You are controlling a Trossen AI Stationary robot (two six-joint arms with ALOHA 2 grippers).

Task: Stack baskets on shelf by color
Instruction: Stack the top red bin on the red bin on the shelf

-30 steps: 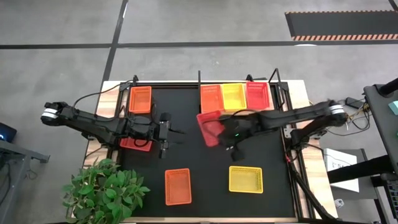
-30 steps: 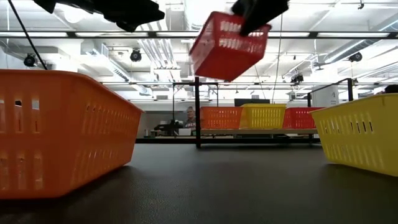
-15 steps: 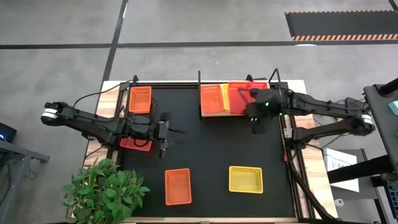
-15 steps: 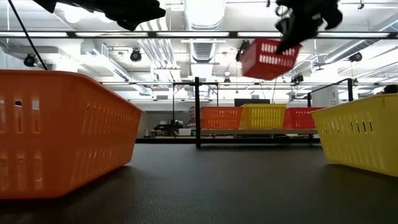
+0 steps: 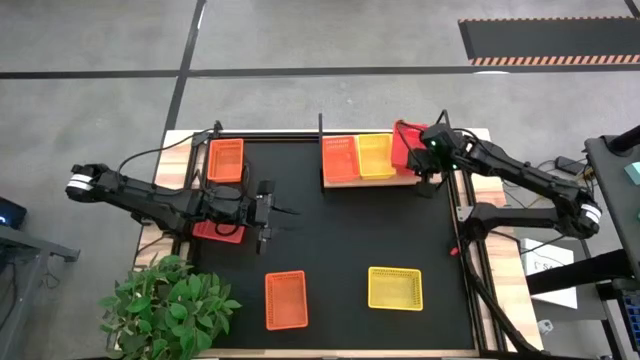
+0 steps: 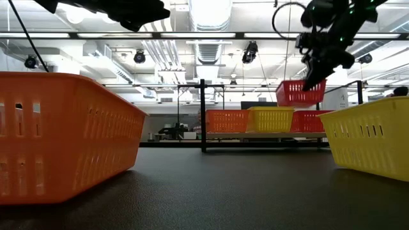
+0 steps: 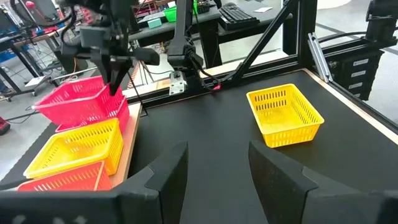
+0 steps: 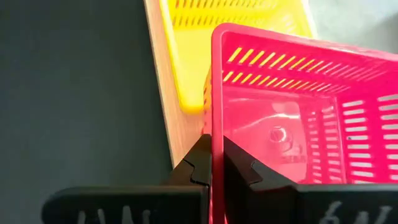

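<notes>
My right gripper (image 5: 430, 152) is shut on a red basket (image 6: 300, 94) just above the right end of the shelf (image 5: 400, 181). An orange basket (image 6: 227, 120), a yellow basket (image 6: 271, 119) and another red basket (image 6: 311, 120) stand side by side on the shelf. My left gripper (image 5: 270, 213) is open and empty above the table's left half; its fingers show apart in the left wrist view (image 7: 217, 168). A red basket (image 5: 215, 232) lies on the table under the left arm. My right gripper pinches the rim of one side wall (image 8: 215, 134) of the red basket, the wall toward the table's front edge. One finger (image 8: 199, 167) is outside the wall and one (image 8: 241, 169) inside. The fingers point down from above. The basket hangs about level, clear of the shelf's baskets.
On the black mat lie an orange basket (image 5: 285, 298) near the front, a yellow basket (image 5: 394, 288) at the front right and an orange basket (image 5: 225, 160) at the far left. Black posts (image 6: 203, 115) stand at the shelf's ends. A potted plant (image 5: 170, 300) stands at the front left corner.
My right gripper has carried the red basket from over the table's middle toward the far right, to above the shelf's right end, and come down toward the red basket there. The held basket was tilted and now hangs about level.
</notes>
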